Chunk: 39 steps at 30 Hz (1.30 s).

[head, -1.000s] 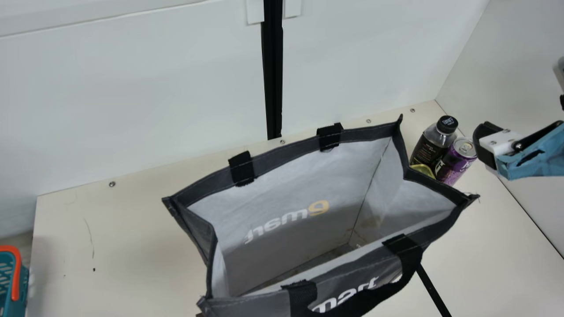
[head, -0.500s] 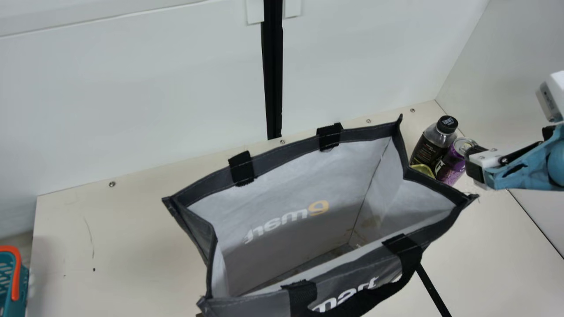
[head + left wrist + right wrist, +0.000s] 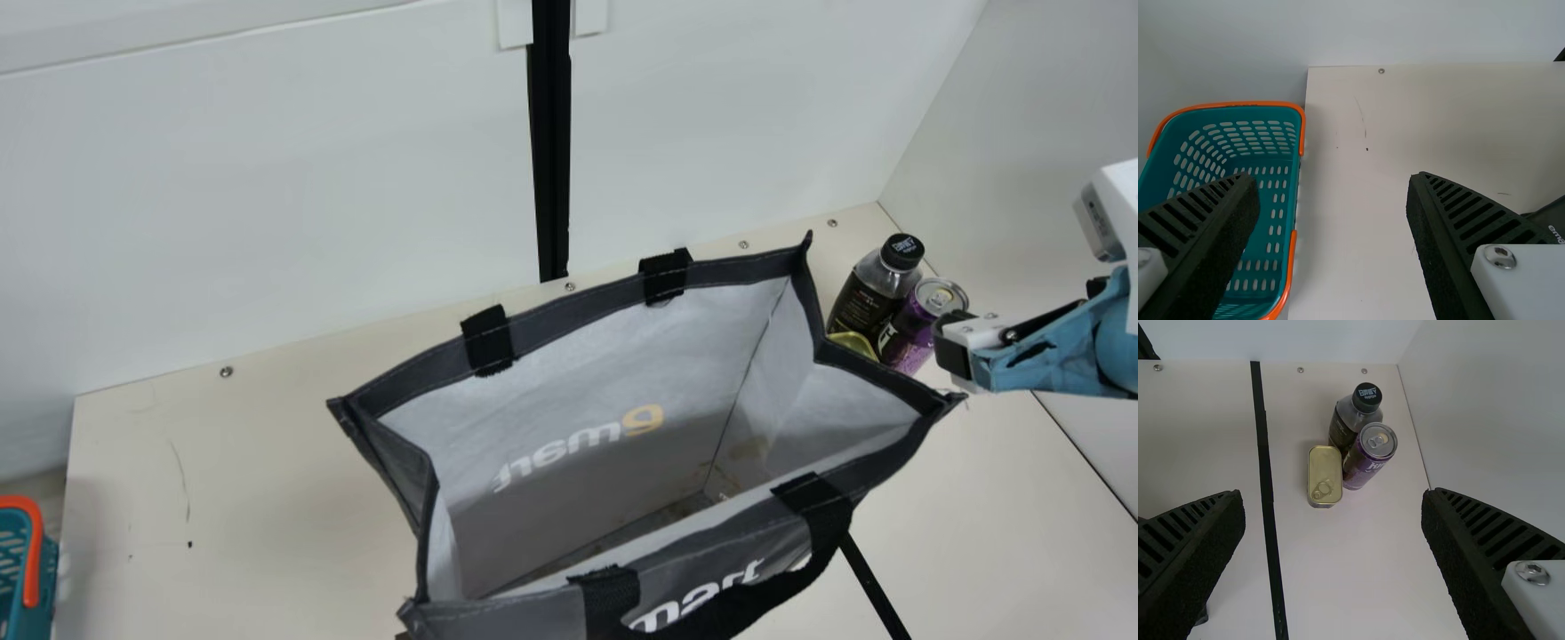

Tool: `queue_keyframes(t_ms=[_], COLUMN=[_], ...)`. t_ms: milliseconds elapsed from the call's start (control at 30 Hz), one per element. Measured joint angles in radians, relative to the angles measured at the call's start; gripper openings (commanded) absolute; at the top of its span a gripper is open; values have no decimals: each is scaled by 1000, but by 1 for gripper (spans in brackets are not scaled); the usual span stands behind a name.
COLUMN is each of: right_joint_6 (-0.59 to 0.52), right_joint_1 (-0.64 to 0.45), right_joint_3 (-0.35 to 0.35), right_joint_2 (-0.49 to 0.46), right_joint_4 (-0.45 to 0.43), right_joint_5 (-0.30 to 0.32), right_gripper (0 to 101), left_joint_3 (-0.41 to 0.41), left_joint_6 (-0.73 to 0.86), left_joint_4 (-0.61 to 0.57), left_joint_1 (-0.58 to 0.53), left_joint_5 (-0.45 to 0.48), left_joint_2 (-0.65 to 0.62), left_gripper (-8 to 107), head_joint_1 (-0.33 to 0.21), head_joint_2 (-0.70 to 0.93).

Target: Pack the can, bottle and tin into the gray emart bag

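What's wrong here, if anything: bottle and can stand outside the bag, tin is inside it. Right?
Not quite: the tin isn't in the bag. The right wrist view shows it on the table, beside the bottle and can. Those two do stand outside the bag.

Cannot see most of the tin (image 3: pixel 852 344), nor the full lower ends of the bottle (image 3: pixel 876 289) and can (image 3: pixel 911 333), past the gray bag (image 3: pixel 569 316) in the main view. Lose the bag's base below the lower edge, most of the basket (image 3: pixel 13 569) at the left, and the arm behind the right tool (image 3: pixel 953 347) at the right. In the left wrist view, miss basket wall behind the left tool (image 3: pixel 1333 179). Cannot read fine label print.
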Motion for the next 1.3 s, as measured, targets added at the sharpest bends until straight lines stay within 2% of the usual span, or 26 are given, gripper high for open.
queue_keyframes(t_ms=[1300], right_joint_6=[0], right_joint_1=[0], right_joint_3=[0], right_joint_2=[0], right_joint_4=[0], right_joint_5=[0], right_gripper=[91], left_joint_3=[0], left_joint_6=[-2], left_joint_4=[2], left_joint_1=[-14], left_joint_5=[-3], left_joint_2=[4], left_gripper=[90], head_joint_1=[0], head_joint_2=[0])
